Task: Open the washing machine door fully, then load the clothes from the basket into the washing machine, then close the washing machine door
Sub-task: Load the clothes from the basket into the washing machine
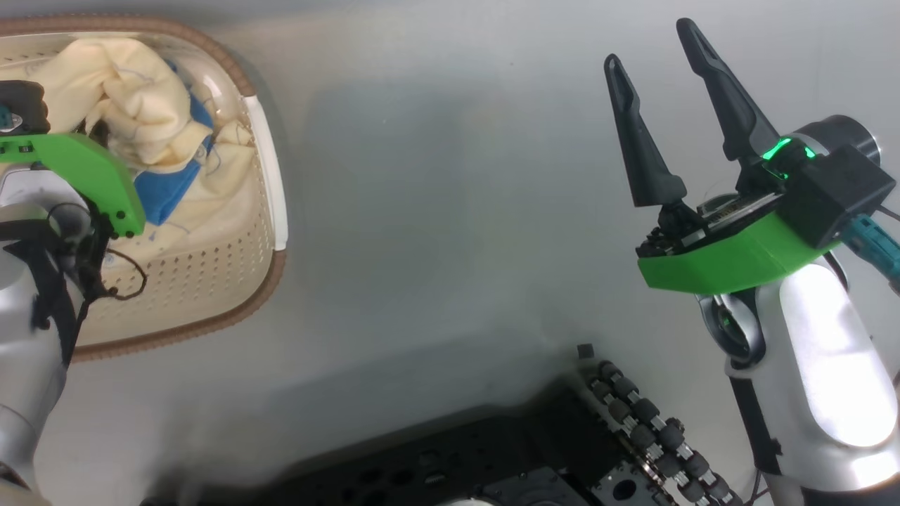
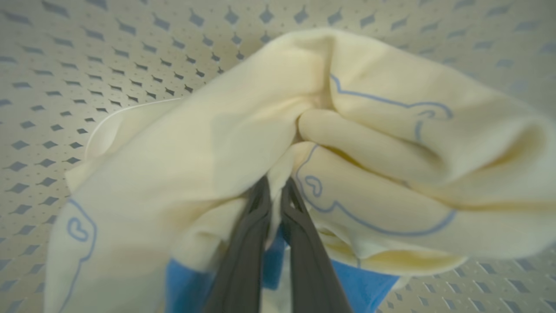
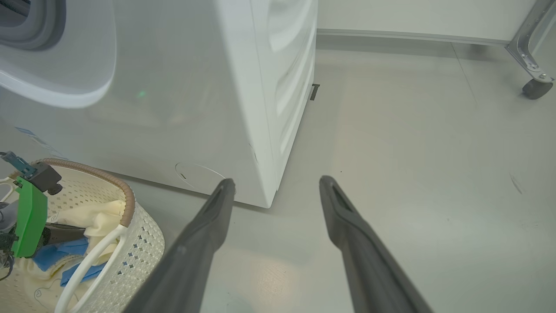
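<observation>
The cream basket stands on the floor at the upper left of the head view, holding the clothes, pale yellow with blue bands. My left arm reaches down into it. In the left wrist view my left gripper is shut on a fold of the clothes, with the basket's perforated wall behind. My right gripper hangs open over bare floor, holding nothing. The right wrist view shows the right gripper, the white washing machine with its grey gasket, and the basket in front of it. The washing machine door is out of view.
My black base with its roller wheel sits at the bottom of the head view. A metal leg on a caster stands far right of the machine. Grey floor lies open between the basket and my right arm.
</observation>
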